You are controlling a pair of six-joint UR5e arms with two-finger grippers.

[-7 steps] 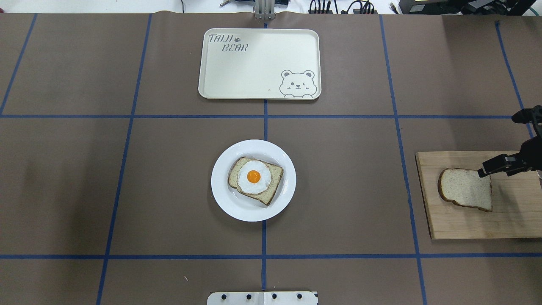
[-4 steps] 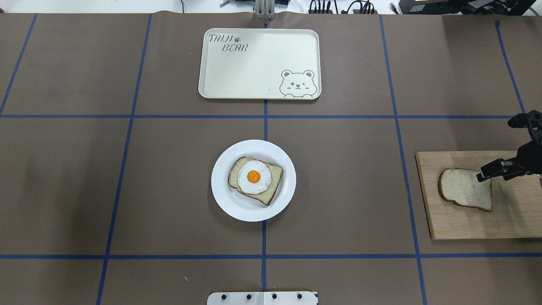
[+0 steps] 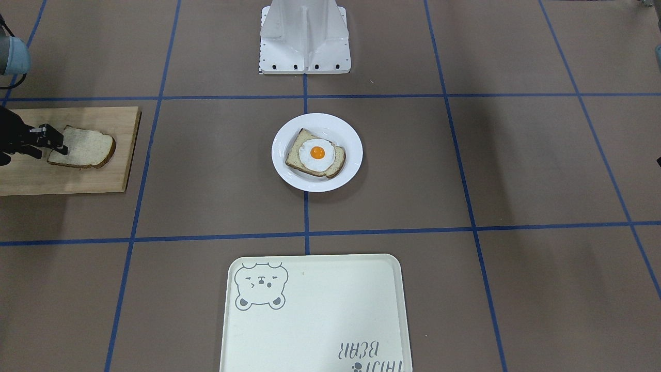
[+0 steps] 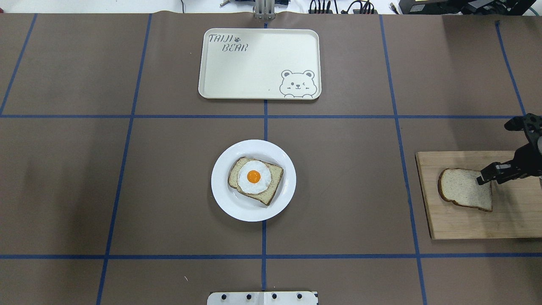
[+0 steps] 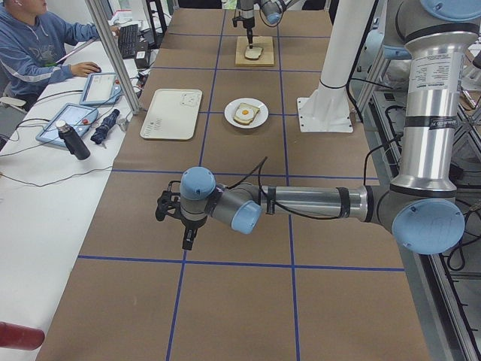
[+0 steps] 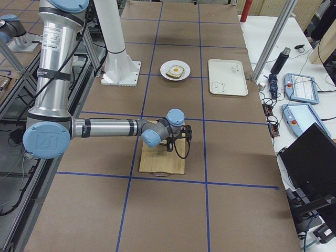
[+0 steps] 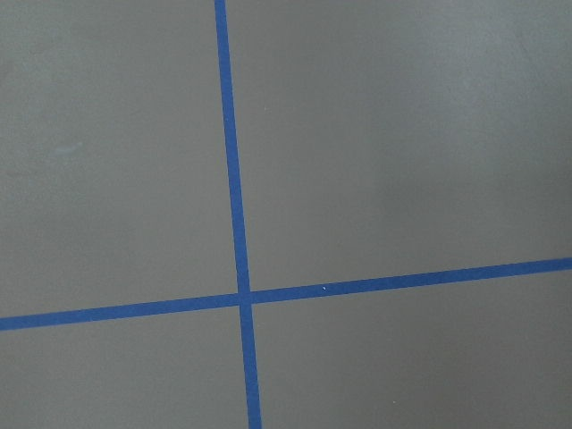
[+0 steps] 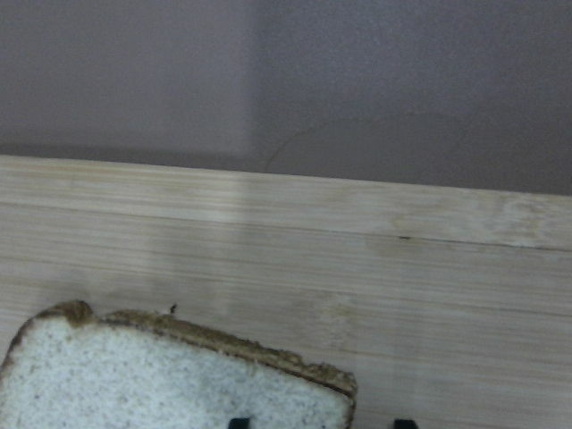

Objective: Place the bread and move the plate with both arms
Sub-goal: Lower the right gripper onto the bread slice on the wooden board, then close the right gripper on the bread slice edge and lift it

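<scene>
Starting with the front-facing view, the bread (image 3: 85, 148) is seen lying flat on a wooden board (image 3: 103, 178) at the end of the table (image 3: 516, 165) on the robot's right. The right gripper (image 3: 54, 142) is held at the slice's flat end, with its tips at the crust. The plate (image 3: 289, 174) is set at the table's middle, well apart from the board, and an egg toast (image 3: 316, 154) is carried on it. A tray (image 3: 315, 320) is laid beyond the plate on the operators' side, and a white stand (image 3: 304, 41) is fixed on the robot's side.

From overhead, the right gripper is shown at a corner of the slice's flat end. The plate is laid across a blue tape line (image 4: 265, 123).

From the exterior left, the left gripper (image 5: 187, 239) is seen pointing down above bare table, well apart from plate and bread. Whether its jaws are apart cannot be told. An operator (image 5: 37, 45) is seated at a side desk.

From the exterior right, the right arm (image 6: 105, 127) is stretched low to the board, and the bread is mostly hidden behind the wrist.

By the left wrist camera, only table and a tape crossing are shown.

By the right wrist camera, two fingertips (image 8: 237, 422) are caught at the bottom edge. They are set moderately apart, one over the bread and one over the board past the crust. Nothing is gripped.
</scene>
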